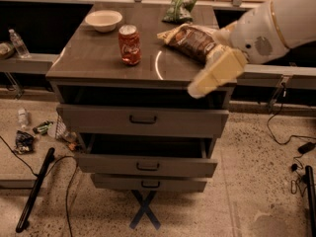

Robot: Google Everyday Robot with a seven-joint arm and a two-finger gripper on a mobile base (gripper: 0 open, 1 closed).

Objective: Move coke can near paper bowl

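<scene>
The coke can [129,44] is red with white script and a silver top. It stands upright on the cabinet top [94,63], left of centre. The paper bowl [103,20] is off-white and sits at the back left corner, a short way behind and left of the can. My gripper [213,75] reaches in from the right on a white arm [271,28]. It hangs over the cabinet's right front corner, well right of the can and apart from it, and covers part of a chip bag.
A brown chip bag [187,39] lies right of the can, and a green bag [180,4] lies at the back. The top two drawers [143,118] stand pulled out. Bottles and litter [23,141], cables and a black bar [34,189] lie on the floor.
</scene>
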